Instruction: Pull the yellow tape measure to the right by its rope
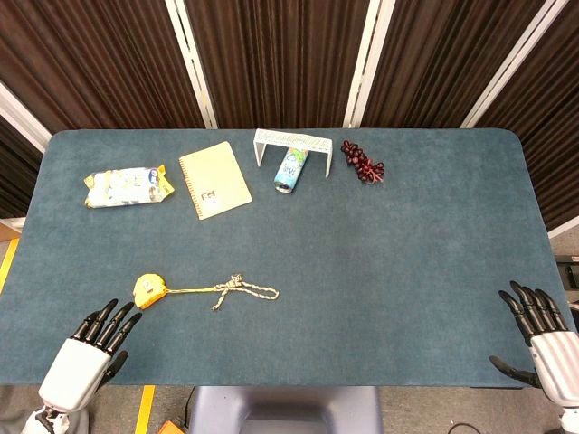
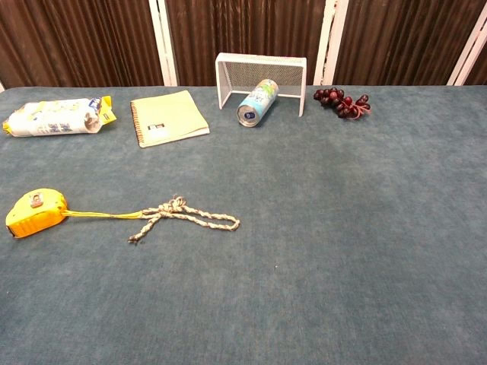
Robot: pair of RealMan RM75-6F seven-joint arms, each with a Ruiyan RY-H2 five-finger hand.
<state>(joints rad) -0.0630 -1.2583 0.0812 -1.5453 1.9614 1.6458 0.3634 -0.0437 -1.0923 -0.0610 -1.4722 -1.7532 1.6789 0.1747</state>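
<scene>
Head view: yellow tape measure (image 1: pixel 149 289) is lying lower left on the worktop (image 1: pixel 380 262); its limp braided rope (image 1: pixel 246 290) is offering the grip. Both robot hands, left (image 1: pixel 101 333) and right (image 1: pixel 532 327), are resting spread, holding nothing.

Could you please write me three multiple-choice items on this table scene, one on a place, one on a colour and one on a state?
1. Where does the can lie?
A. under the white wire rack
B. on the notebook
C. beside the tape measure

2. What colour are the grapes?
A. green
B. dark red
C. yellow

3. How is the left hand?
A. gripping the rope
B. pressing the snack bag
C. open, holding nothing

Answers: 1 A, its far end sits beneath the rack; 2 B, plainly dark red; 3 C, fingers spread near the tape measure, like the right hand.
</scene>
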